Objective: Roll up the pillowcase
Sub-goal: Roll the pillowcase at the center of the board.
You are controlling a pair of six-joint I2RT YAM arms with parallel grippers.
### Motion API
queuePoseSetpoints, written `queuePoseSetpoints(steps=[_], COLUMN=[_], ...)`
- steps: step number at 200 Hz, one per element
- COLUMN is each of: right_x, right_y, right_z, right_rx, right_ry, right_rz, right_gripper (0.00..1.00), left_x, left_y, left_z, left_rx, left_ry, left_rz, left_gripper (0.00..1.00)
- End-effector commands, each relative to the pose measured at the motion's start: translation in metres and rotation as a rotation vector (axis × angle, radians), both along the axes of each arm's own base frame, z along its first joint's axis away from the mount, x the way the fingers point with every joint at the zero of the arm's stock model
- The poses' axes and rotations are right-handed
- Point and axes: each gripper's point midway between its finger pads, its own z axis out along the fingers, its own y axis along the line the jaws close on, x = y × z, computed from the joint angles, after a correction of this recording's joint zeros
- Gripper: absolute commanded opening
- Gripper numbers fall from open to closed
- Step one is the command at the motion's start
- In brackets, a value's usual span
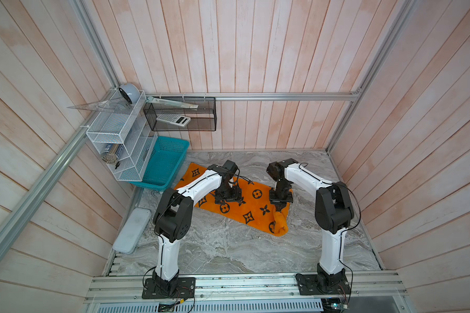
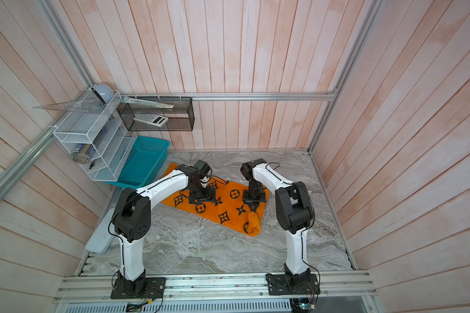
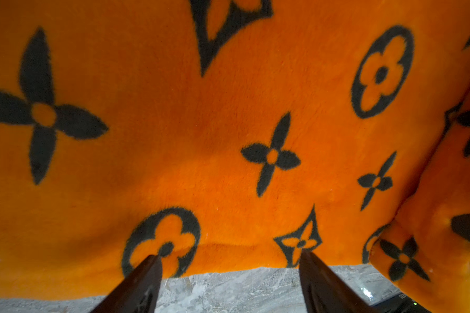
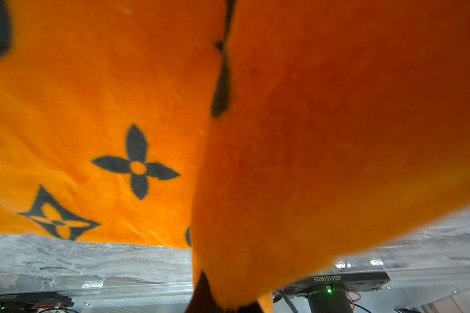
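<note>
Pillowcase point(image 1: 251, 206) point(image 2: 228, 203): orange plush with black flowers, diamonds and circled flowers. It lies printed side up on the middle of the marble tabletop point(image 1: 228, 249), slantwise between the two arms.
Far corner: just beside the teal mesh basket point(image 1: 166, 162), which stands at the foot of the white wire rack point(image 1: 114, 141).
Main spread: flat across most of its length, as the left wrist view point(image 3: 201, 122) shows, with its near edge running along bare marble.
Right end: gathered into a thick, loose fold point(image 1: 278, 223) point(image 2: 254, 225) that lies along that short edge. Only this end is turned over and the rest is unrolled.
Right gripper point(image 1: 278, 209) point(image 4: 228, 300): jaws pinched together at the upper end of the fold. In the right wrist view the plush point(image 4: 310, 162) rises in a taut ridge straight into the fingertips, so it appears to clamp the pillowcase there, though fabric hides the pads.
Left gripper point(image 1: 228, 202) point(image 3: 229, 258): jaws spread wide and holding nothing, pointing down over the middle of the cloth. The fingertips point(image 3: 152, 263) sit over the near edge, one on a circled flower and one by a diamond. They stand a little above the pile.
Elsewhere: a calculator point(image 1: 173, 120) lies in the black mesh basket point(image 1: 201, 119) hung on the back wall.
</note>
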Motion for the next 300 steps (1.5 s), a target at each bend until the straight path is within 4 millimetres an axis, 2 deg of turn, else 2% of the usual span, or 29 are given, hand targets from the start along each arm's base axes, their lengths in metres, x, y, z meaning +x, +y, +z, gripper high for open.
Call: queuePoseSetpoints(steps=[1, 38, 45, 53, 66, 82, 117, 141, 157, 187, 199, 211, 226, 248, 267, 300], right_x=[-0.003, 0.002, 0.003, 0.004, 0.003, 0.000, -0.018, -0.015, -0.004, 0.024, 0.031, 0.034, 0.027, 0.013, 0.003, -0.004], right_y=[0.018, 0.047, 0.052, 0.057, 0.066, 0.070, 0.077, 0.079, 0.073, 0.059, 0.048, 0.029, 0.003, -0.021, -0.026, -0.018], right_z=[-0.003, -0.017, -0.018, -0.022, -0.026, -0.032, -0.042, -0.031, -0.011, 0.043, 0.057, 0.064, 0.056, 0.042, 0.036, 0.025], right_rx=[0.020, 0.060, 0.072, 0.082, 0.101, 0.101, 0.150, 0.176, 0.199, 0.335, 0.392, 0.401, 0.371, 0.362, 0.377, 0.419], right_ry=[0.055, 0.095, 0.098, 0.107, 0.126, 0.145, 0.217, 0.194, 0.128, -0.040, -0.084, -0.116, -0.109, -0.091, -0.089, -0.084], right_rz=[-0.002, 0.020, 0.019, 0.016, 0.021, 0.027, 0.006, 0.008, -0.019, -0.158, -0.222, -0.265, -0.282, -0.305, -0.312, -0.314], right_gripper=[0.02, 0.03, 0.07, 0.16, 0.22, 0.34, 0.39, 0.43, 0.44, 0.49, 0.50, 0.51, 0.53, 0.54, 0.56, 0.57], left_x=[0.001, -0.004, -0.005, -0.007, -0.010, -0.014, -0.017, -0.022, -0.030, -0.047, -0.052, -0.055, -0.060, -0.074, -0.086, -0.087], left_y=[0.000, 0.003, 0.003, 0.003, 0.004, 0.005, 0.002, -0.015, -0.031, -0.057, -0.066, -0.075, -0.090, -0.105, -0.103, -0.086], left_z=[0.009, 0.011, 0.013, 0.014, 0.014, 0.014, 0.023, 0.035, 0.045, 0.054, 0.053, 0.051, 0.051, 0.041, 0.021, -0.012], left_rx=[-0.031, -0.041, -0.044, -0.049, -0.055, -0.061, -0.096, -0.152, -0.181, -0.210, -0.208, -0.195, -0.194, -0.162, -0.102, 0.002], left_ry=[-0.024, -0.022, -0.024, -0.024, -0.021, -0.016, -0.026, -0.029, -0.034, -0.044, -0.040, -0.035, -0.028, 0.003, 0.035, 0.062], left_rz=[-0.014, -0.010, -0.008, -0.006, -0.004, -0.002, 0.015, -0.007, -0.066, -0.178, -0.218, -0.258, -0.318, -0.414, -0.462, -0.445], left_gripper=[0.85, 0.85, 0.85, 0.85, 0.85, 0.85, 0.85, 0.85, 0.85, 0.85, 0.85, 0.85, 0.85, 0.85, 0.85, 0.84])
